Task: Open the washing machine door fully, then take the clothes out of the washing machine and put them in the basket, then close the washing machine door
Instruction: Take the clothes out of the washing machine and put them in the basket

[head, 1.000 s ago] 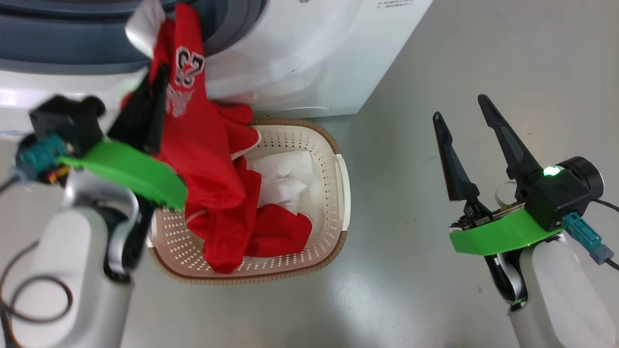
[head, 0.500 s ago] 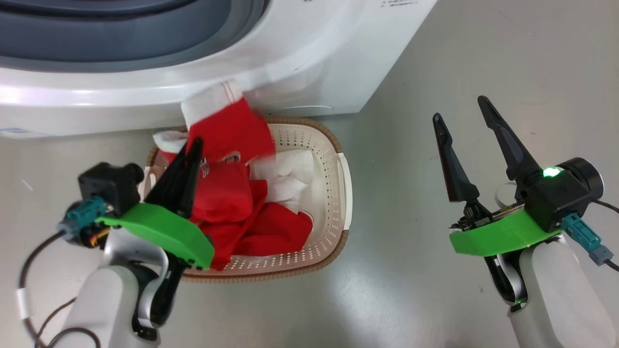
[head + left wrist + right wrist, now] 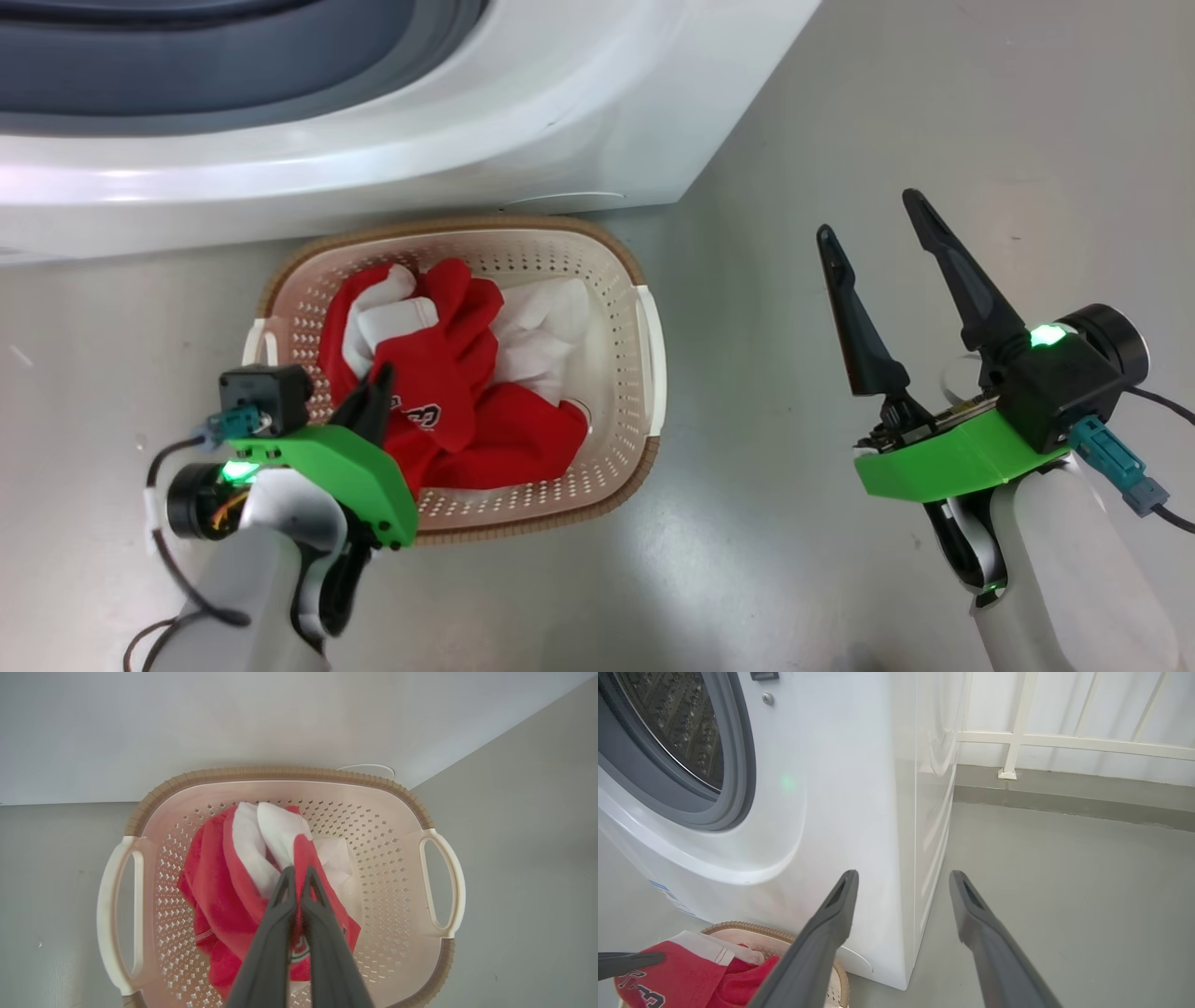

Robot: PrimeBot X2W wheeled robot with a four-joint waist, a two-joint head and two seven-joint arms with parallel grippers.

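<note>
Left gripper point(image 3: 378, 390) sat low at 7 o'clock in the head view, its two dark fingers pressed nearly together over the basket point(image 3: 560, 263). In the left wrist view the left gripper point(image 3: 299, 873) pinched a fold of the clothes point(image 3: 219, 882) between its tips, red cloth with white trim bunched just past them toward 12 o'clock. The clothes point(image 3: 448, 411) lay heaped inside the basket, mostly in its 9 o'clock half in the head view, with a white garment point(image 3: 546, 322) tucked beside them toward 2 o'clock.

The basket stood on the grey floor point(image 3: 794, 140), its brown rim close against the foot of the washing machine point(image 3: 467, 121) at 12 o'clock. From the left wrist, the basket point(image 3: 280, 772) showed a white handle at 3 and at 9 o'clock.

At 4 o'clock in the head view the right gripper point(image 3: 868, 217) hung over bare floor, fingers spread wide and holding nothing, well apart from the basket. In its own wrist view the right gripper point(image 3: 903, 877) pointed past the machine's front corner; the grey gasket point(image 3: 733, 765) and steel drum point(image 3: 677, 718) showed at 10 o'clock, and a white railing point(image 3: 1064, 742) at 2 o'clock.
</note>
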